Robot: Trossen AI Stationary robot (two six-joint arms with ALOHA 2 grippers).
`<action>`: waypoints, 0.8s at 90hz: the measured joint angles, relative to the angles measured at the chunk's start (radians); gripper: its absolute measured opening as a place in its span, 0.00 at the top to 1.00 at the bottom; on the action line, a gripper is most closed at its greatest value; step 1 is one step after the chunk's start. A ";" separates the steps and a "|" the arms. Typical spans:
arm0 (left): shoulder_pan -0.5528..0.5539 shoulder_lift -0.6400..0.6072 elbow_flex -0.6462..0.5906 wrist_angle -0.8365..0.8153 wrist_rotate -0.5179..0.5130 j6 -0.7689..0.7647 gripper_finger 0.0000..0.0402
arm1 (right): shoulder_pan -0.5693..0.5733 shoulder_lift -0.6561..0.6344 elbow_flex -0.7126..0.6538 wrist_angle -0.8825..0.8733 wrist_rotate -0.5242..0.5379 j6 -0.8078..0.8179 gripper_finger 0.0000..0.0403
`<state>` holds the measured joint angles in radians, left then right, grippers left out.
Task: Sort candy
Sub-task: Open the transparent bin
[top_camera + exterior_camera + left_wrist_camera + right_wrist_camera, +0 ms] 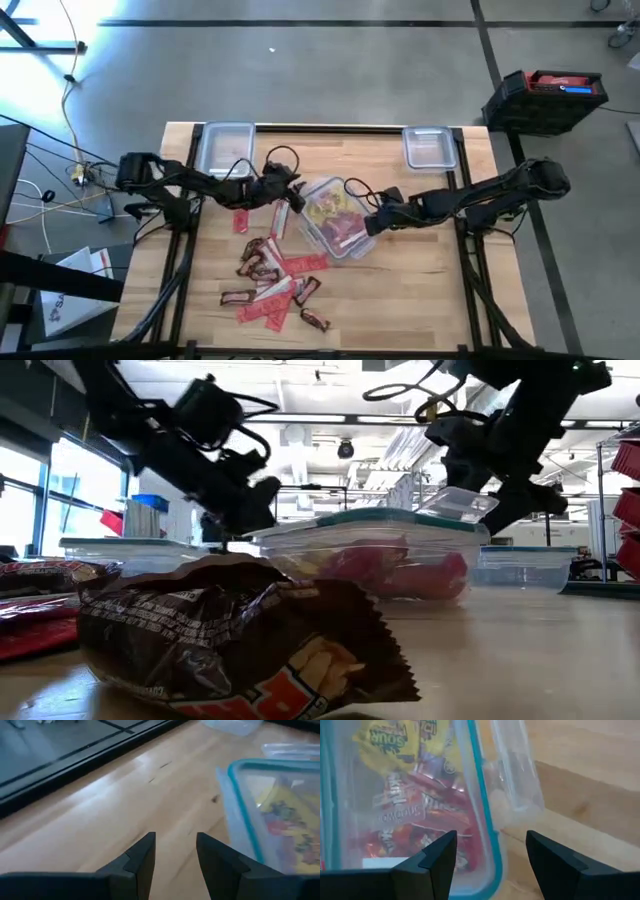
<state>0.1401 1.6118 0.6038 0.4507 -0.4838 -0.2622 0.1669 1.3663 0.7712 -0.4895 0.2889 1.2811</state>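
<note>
Your candy sits in two lots. The loose pile (272, 280) of red packets and dark brown bars is spread on the table (420, 275) toward its near edge, well apart from both pincers. The rest, yellow and red packets (415, 815), is inside the teal-rimmed clear container (335, 215) at mid-table, lying betw. the two pincers.

Left pincer (292, 192) hovers just beside that container's rim on the side away from the right arm; fingers (140, 862) apart by a narrow gap, holding nothing, bare wood under them. One red packet (240, 222) lies near it, toward the pile.

Right pincer (490, 855) is at the container's opp. side, spread wide, w/ the teal rim showing betw. its fingers; you can't tell if either touches the plastic.

Room to move: open wood on the right arm's side of the pile, out to the table edge. Two more clear containers sit at the far edge, one by each corner (224, 148) (430, 147), well clear of both pincers.
</note>
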 joint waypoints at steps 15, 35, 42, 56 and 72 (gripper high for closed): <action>0.024 0.006 0.060 -0.106 0.006 0.076 0.69 | 0.016 -0.023 0.000 0.026 0.008 -0.018 0.48; 0.030 -0.159 0.072 -0.349 -0.048 0.100 0.69 | 0.018 -0.101 0.000 0.042 0.103 -0.091 0.48; 0.014 -0.235 0.072 -0.396 -0.004 0.115 0.69 | 0.017 -0.099 0.000 0.112 0.130 -0.160 0.48; -0.054 -0.326 0.072 -0.410 0.093 0.109 0.69 | 0.017 -0.053 0.000 0.153 0.120 -0.178 0.48; -0.127 -0.323 0.072 -0.480 0.050 0.098 0.69 | 0.018 -0.049 0.000 0.089 0.131 -0.152 0.48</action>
<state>0.0126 1.2884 0.6762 -0.0296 -0.4338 -0.1644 0.1851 1.3174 0.7712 -0.4004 0.4198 1.1287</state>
